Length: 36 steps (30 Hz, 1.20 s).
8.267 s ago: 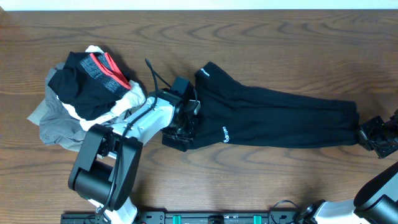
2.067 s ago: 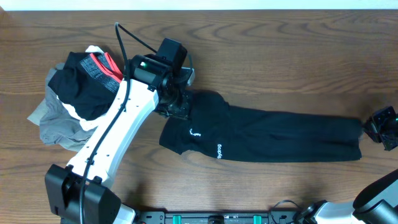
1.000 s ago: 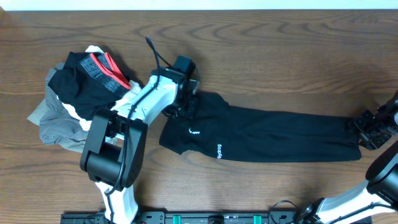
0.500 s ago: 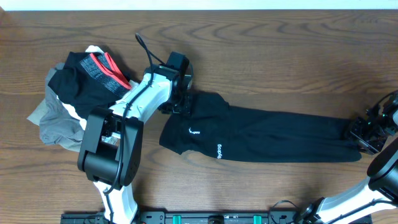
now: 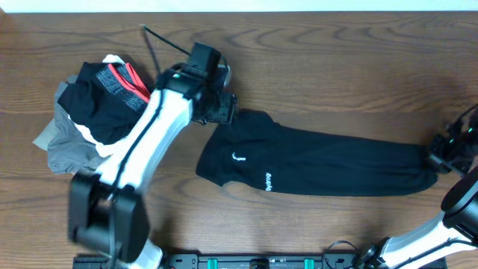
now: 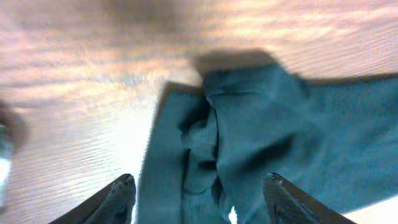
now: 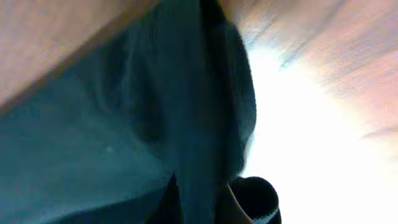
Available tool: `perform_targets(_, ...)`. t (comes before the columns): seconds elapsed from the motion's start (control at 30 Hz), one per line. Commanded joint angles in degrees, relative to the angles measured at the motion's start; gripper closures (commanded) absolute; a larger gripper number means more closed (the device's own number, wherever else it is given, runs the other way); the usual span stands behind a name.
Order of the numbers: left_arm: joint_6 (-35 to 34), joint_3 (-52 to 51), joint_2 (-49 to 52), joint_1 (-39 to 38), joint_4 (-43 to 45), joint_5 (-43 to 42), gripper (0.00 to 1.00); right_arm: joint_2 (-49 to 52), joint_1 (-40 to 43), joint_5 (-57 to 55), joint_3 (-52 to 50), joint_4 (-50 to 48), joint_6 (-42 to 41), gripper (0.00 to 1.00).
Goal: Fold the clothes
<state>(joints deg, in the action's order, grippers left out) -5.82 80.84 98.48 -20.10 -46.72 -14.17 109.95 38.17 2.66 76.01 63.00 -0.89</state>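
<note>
Clothes: a long black garment [image 5: 314, 168] is laid out flat across the table [image 5: 336, 67], with small white logo marks [image 5: 267, 179] seen near its wide end. A heap [image 5: 97, 112] of black, grey, white and red-striped pieces is piled well apart from it, beyond that wide end. The left gripper [image 5: 222, 109] is held just above the garment's wide end, fingers [image 6: 121, 196] spread apart, nothing caught between them. The right gripper [image 5: 442, 155] is set at the garment's narrow end, closed tight with the cloth pinched.
</note>
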Motion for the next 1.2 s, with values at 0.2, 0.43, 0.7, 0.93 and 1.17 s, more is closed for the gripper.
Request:
perform_targets(0.2, 1.0, 1.8, -15.9, 0.0, -3.8, 4.7, 0.29, -6.9, -3.3, 13.1, 16.3, 12.6, -2.6, 0.99)
perform_targets(0.43, 0.8, 1.8, -22.2, 1.3, -5.3, 5.1, 0.28, -11.5, -17.9, 13.8, 16.1, 16.2, -1.6, 0.98)
perform_targets(0.7, 0.8, 1.8, -23.0, 3.8, -7.0, 5.0, 0.28, -11.4, -37.4, 13.2, 8.3, 12.2, -2.4, 0.98)
perform_targets(0.93, 0.8, 1.8, -23.0, 3.8, -7.3, 5.0, 0.28, -11.4, -45.1, 9.6, -1.2, 8.4, -4.6, 0.98)
perform_targets(1.17, 0.8, 1.8, -22.9, 3.8, -6.8, 5.3, 0.28, -11.4, -50.1, 19.3, -7.1, 3.7, 1.1, 0.79)
